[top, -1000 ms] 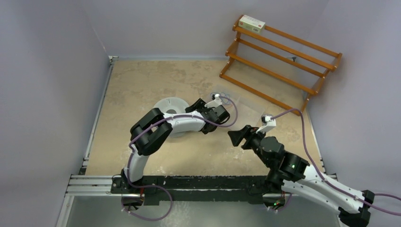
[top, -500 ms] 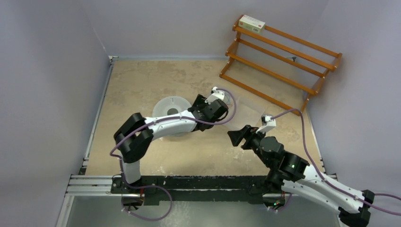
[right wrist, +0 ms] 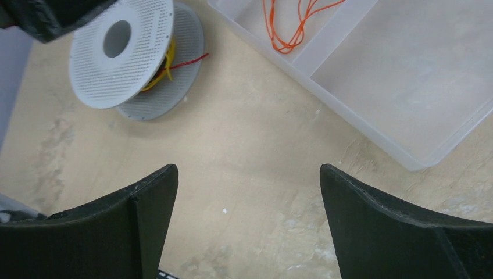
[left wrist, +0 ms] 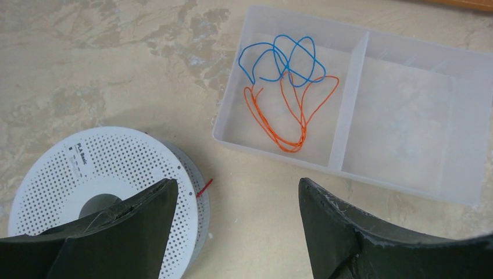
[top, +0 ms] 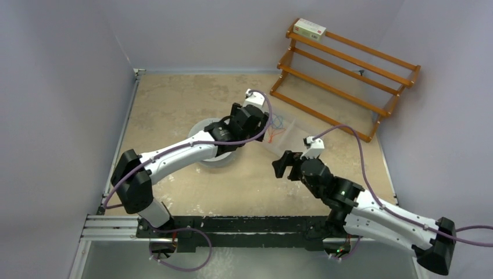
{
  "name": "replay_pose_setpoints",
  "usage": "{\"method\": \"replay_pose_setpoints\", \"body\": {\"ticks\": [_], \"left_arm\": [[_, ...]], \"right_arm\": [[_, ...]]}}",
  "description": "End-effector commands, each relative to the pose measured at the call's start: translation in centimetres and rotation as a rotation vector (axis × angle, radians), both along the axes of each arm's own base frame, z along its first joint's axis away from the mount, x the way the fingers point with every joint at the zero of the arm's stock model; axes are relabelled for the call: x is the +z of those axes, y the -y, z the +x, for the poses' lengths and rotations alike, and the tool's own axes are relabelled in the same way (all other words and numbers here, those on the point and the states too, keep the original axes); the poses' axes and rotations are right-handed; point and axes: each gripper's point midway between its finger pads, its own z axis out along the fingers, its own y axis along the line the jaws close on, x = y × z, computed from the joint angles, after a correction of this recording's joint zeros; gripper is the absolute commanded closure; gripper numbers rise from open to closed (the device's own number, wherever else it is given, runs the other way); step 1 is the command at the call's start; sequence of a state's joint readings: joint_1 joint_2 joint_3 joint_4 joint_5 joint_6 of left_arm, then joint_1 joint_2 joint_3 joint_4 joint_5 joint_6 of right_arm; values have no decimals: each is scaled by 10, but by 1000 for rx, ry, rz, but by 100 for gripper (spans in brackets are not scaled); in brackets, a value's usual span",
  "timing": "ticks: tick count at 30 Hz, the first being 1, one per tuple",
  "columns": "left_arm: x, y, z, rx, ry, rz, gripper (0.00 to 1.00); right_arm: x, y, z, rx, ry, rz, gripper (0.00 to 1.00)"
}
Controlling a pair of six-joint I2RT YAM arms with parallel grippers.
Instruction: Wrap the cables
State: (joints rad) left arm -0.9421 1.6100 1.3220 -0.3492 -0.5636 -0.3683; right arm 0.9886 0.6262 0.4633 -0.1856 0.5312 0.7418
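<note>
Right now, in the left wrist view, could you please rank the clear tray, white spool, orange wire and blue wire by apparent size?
1. clear tray
2. white spool, partly hidden
3. orange wire
4. blue wire, only slightly smaller

Plain pale lilac walls [top: 58, 87] close the scene on the left, far and right sides, evenly lit, with only soft shadows. The desk [top: 168, 99] between them has a mottled beige, stone-like top, edged on the left by a thin metal strip [top: 120, 139] and on the near side by a black and silver rail [top: 110, 224]. In the far right corner a brown wooden rack [top: 349, 50] with slatted tiers stands askew to the walls, with a small white box [top: 309, 28] on its top tier.
</note>
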Motion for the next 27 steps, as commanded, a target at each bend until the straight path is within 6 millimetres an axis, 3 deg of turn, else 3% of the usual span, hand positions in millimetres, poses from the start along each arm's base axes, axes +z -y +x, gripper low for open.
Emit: {"method": "replay_pose_setpoints", "body": {"ticks": [1,8,11,13,18,23,27], "left_arm": [[28,-15,5,-20,-52,-162,25],[61,-73,13,51,-35,-211,19],[68,-101,13,95,-21,-228,17],[71,-122,12,131,-12,-253,16],[73,-177,0,259,40,-281,14],[73,-202,-19,328,69,-277,13],[78,-220,-30,407,109,-303,13]], "right_arm": [[23,-13,27,20,44,-54,6],[29,-24,61,71,24,-182,1],[29,-17,80,61,7,-215,1],[32,-6,97,50,0,-205,1],[38,45,138,-69,-36,-168,1],[48,69,156,-142,-77,-120,1],[65,84,158,-238,-52,-125,1]]}}
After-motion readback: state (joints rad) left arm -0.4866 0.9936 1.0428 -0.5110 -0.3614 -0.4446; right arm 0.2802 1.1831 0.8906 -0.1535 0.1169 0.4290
